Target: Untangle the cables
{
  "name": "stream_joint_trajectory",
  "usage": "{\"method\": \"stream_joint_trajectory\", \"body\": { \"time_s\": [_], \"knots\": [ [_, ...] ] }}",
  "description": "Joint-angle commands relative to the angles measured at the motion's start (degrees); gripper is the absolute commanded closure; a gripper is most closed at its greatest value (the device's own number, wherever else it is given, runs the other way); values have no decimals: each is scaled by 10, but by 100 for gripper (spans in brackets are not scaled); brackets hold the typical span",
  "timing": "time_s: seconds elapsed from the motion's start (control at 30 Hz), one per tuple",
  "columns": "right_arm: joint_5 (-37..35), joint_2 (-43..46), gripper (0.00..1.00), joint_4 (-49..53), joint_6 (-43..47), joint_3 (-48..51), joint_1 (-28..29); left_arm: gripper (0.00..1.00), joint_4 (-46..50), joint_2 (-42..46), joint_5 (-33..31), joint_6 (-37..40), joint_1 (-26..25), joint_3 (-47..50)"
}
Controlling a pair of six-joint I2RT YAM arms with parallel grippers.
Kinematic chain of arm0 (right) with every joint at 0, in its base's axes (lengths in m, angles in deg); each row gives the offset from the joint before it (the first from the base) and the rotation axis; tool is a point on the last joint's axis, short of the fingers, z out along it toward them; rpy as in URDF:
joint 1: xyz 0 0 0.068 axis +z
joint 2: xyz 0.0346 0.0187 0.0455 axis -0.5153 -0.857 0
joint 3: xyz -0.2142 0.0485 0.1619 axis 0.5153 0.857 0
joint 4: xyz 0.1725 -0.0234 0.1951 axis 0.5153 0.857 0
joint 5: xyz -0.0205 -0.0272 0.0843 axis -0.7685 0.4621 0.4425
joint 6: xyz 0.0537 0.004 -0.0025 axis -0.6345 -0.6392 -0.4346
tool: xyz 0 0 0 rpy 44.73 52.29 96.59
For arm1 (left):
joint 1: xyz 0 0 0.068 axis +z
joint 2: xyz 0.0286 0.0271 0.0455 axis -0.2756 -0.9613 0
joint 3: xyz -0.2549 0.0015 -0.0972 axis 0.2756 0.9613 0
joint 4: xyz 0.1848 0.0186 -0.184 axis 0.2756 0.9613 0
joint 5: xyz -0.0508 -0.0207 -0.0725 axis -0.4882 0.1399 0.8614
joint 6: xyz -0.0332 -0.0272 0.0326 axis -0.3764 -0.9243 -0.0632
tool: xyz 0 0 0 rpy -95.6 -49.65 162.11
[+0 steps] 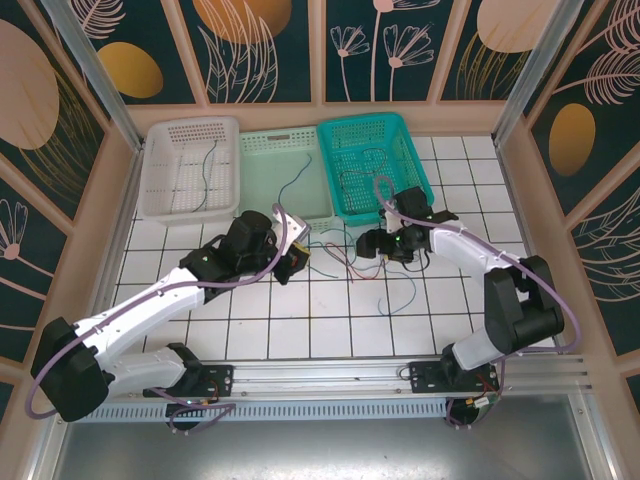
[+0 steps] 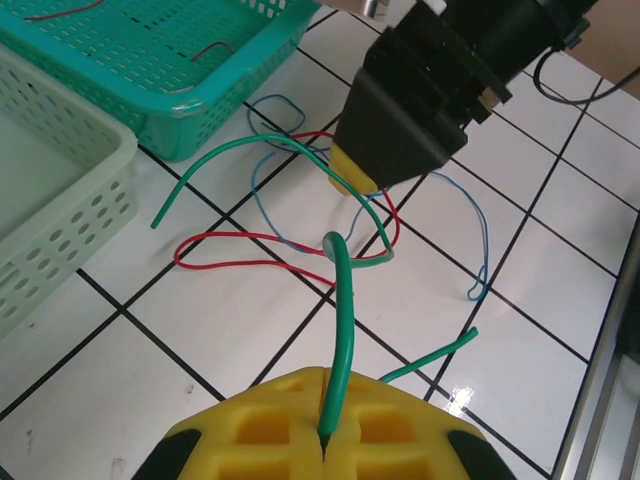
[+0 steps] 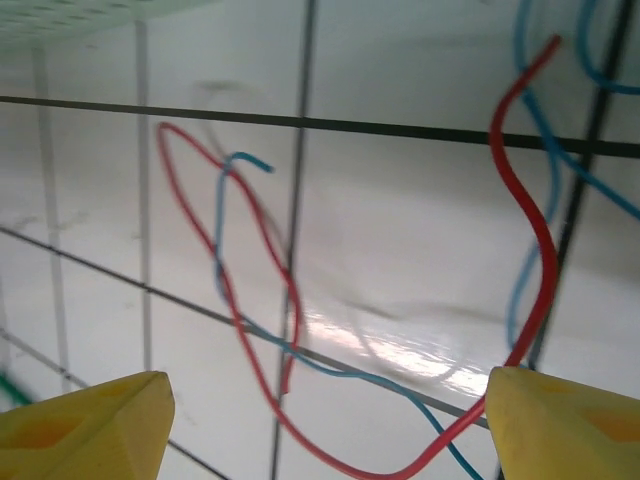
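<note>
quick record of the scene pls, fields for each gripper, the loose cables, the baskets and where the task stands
left gripper: shut on the green cable
right gripper: open, fingers wide apart above the red cable and blue cable
loose cables: green, red and blue, crossing one another on the white tiled table
baskets: white basket, pale green basket and teal basket in a row at the far side, thin cables lying in each
task state: table cables not yet separated
</note>
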Motion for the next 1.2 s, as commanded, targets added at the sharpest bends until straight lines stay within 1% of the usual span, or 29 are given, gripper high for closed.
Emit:
{"method": "stream_joint_trajectory", "body": {
  "time_s": [0.0,0.07,0.13,0.2,0.3,0.4,0.53,0.67,0.8,0.93,1.0,1.1,1.17],
  "knots": [
    [138,40,19,-52,5,15,-15,97,-23,24,3,12,-1,13],
    [166,56,18,-62,10,23,-22,97,-24,32,-10,13,-2,16],
    [189,79,15,-76,15,34,-30,97,-25,37,-10,12,-2,16],
    [206,108,11,-93,20,52,-35,96,-30,38,4,9,-2,18],
    [205,129,10,-83,33,67,-40,96,-44,31,41,-1,-1,25],
    [217,124,10,-72,37,80,-41,97,-74,25,74,-17,-2,41],
    [225,120,12,-98,16,96,-42,97,-122,15,97,-41,-2,65],
    [246,120,12,-128,-18,99,-56,97,-163,-5,96,-65,-9,82],
    [254,113,13,-143,-39,99,-69,97,-182,-44,95,-78,-19,72],
    [259,114,15,-158,-54,106,-70,97,-200,-86,82,-89,-27,64],
    [258,119,15,-156,-55,106,-70,98,-188,-107,57,-95,-26,56],
    [254,129,15,-151,-55,109,-71,98,-154,-134,-20,-117,-27,41],
    [255,133,15,-150,-55,113,-72,99,-164,-142,-30,-129,-27,45]
  ]
}}
